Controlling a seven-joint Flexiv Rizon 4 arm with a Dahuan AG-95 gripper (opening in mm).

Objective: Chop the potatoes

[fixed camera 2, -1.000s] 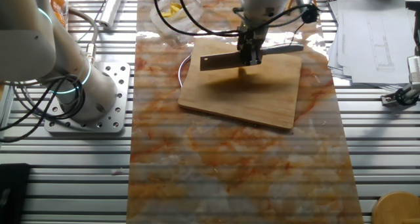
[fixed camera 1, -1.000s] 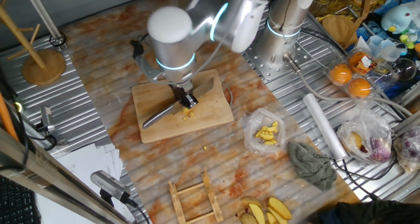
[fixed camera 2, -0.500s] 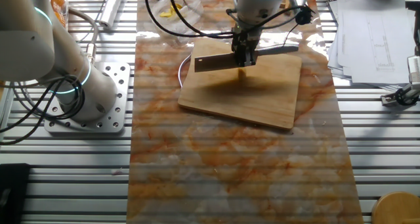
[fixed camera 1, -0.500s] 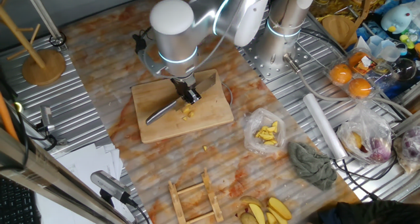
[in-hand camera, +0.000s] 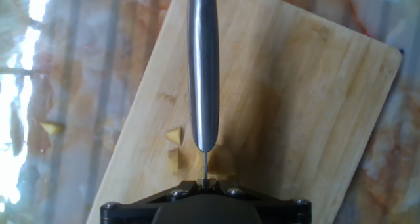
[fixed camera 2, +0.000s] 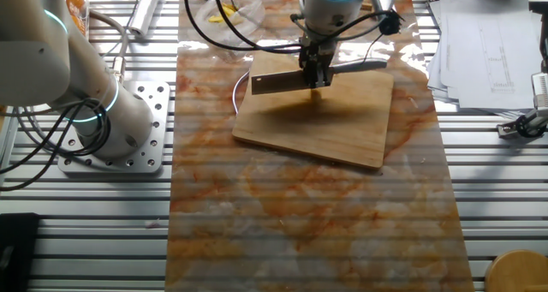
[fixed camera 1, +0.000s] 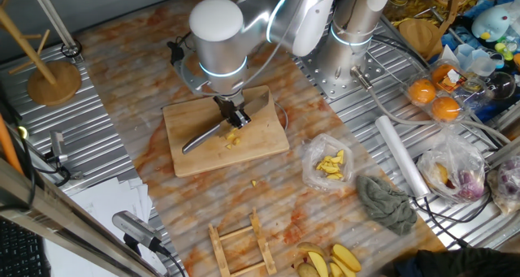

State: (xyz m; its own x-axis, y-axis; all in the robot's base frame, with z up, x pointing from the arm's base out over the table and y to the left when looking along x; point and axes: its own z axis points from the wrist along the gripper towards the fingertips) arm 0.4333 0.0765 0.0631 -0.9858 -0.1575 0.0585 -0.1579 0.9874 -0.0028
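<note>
since the earlier frame we had shifted the knife (fixed camera 1: 213, 132) a little sideways over the cutting board (fixed camera 1: 195, 153), our gripper (fixed camera 1: 233, 116) clamped on its blade near the handle so the blade hung over the potatoes (fixed camera 1: 233, 136), already chunks mid-board, ready for another chop.

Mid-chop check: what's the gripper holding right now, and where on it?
The gripper holds a knife, gripped on the blade near the handle, over the cutting board.
</note>
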